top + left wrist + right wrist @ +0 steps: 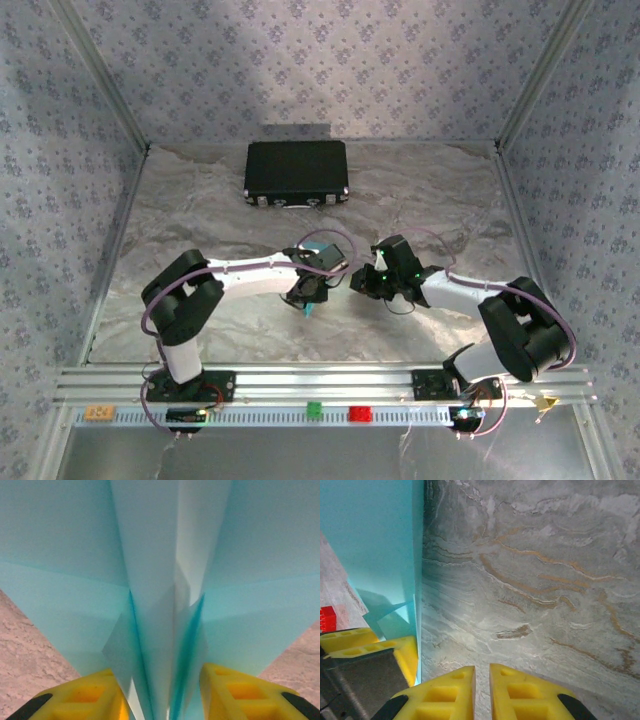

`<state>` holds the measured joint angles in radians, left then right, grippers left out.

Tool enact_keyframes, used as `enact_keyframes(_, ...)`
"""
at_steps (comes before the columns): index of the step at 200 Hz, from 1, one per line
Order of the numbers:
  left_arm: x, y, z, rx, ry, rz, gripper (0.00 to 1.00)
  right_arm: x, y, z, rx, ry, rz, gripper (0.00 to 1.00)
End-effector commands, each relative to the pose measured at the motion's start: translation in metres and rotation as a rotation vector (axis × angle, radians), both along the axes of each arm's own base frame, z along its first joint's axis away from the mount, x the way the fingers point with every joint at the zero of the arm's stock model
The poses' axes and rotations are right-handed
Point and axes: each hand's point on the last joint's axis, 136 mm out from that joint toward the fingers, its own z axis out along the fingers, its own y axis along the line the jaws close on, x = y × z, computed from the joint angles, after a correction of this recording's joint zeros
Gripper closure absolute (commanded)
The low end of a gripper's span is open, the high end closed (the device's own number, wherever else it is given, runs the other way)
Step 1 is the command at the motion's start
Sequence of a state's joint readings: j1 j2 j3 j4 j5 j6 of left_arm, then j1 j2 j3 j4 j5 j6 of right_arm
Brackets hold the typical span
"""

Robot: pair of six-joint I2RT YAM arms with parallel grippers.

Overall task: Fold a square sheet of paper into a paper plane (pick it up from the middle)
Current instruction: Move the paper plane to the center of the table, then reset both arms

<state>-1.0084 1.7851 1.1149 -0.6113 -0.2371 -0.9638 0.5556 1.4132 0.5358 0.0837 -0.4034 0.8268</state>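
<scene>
The paper plane (150,580), a light-blue folded dart with a centre crease and wings spread to both sides, stands between the yellow fingers (95,695) of my left gripper (160,700), which is part open around its folded keel. From above, a bit of the blue paper plane (308,309) peeks out under the left gripper (304,293) at the table's middle. My right gripper (482,690) hovers just to the right over the bare table, fingers almost touching with nothing between them. From the right wrist, the paper plane (370,540) rises edge-on at the left, above the left gripper's fingers (370,645).
A black rectangular case (296,173) lies at the back of the marbled table (200,220). A green block (314,409) and a red block (358,413) sit on the front rail between the arm bases. Patterned walls close in three sides.
</scene>
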Motion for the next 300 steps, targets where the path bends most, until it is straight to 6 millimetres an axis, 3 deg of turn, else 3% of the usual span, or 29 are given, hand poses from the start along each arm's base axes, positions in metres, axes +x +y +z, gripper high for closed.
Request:
enact_keyframes(1,0.004,-0.001,0.024,-0.020,-0.046,0.017,0.60,0.003,-0.005,0.006,-0.016,-0.021,-0.008,0.84)
enact_keyframes(66,0.005,0.002,0.045,-0.052,-0.083,0.028,0.60,0.008,-0.016,0.015,-0.035,-0.046,-0.020,0.82)
enact_keyframes(91,0.011,0.007,0.072,-0.092,-0.167,0.023,0.59,0.013,-0.027,0.026,-0.072,-0.090,-0.031,0.82)
enact_keyframes(107,0.018,0.016,0.099,-0.124,-0.267,0.019,0.52,0.017,-0.038,0.040,-0.117,-0.151,-0.040,0.80)
enact_keyframes(122,0.025,0.032,0.120,-0.138,-0.356,0.023,0.47,0.025,-0.053,0.059,-0.179,-0.225,-0.074,0.75)
enact_keyframes(154,0.045,0.083,0.142,-0.149,-0.493,0.063,0.31,0.046,-0.104,0.107,-0.399,-0.452,-0.185,0.46)
enact_keyframes(163,0.052,0.101,0.145,-0.144,-0.528,0.085,0.25,0.055,-0.124,0.120,-0.469,-0.506,-0.275,0.41)
enact_keyframes(176,0.063,0.132,0.149,-0.118,-0.577,0.139,0.07,0.064,-0.155,0.130,-0.602,-0.570,-0.383,0.37)
enact_keyframes(186,0.071,0.155,0.150,-0.100,-0.605,0.182,0.03,0.073,-0.171,0.134,-0.693,-0.646,-0.411,0.35)
enact_keyframes(212,0.089,0.216,0.148,0.014,-0.645,0.292,0.01,0.091,-0.207,0.129,-0.890,-0.724,-0.459,0.27)
enact_keyframes(240,0.102,0.272,0.134,0.182,-0.654,0.374,0.01,0.111,-0.245,0.089,-0.960,-0.615,-0.472,0.25)
enact_keyframes(250,0.107,0.286,0.131,0.244,-0.671,0.389,0.01,0.118,-0.248,0.079,-0.972,-0.634,-0.447,0.25)
enact_keyframes(273,0.119,0.300,0.121,0.317,-0.691,0.350,0.00,0.130,-0.240,0.072,-0.897,-0.748,-0.385,0.26)
enact_keyframes(300,0.134,0.305,0.096,0.329,-0.663,0.330,0.00,0.142,-0.238,0.060,-0.858,-0.807,-0.310,0.26)
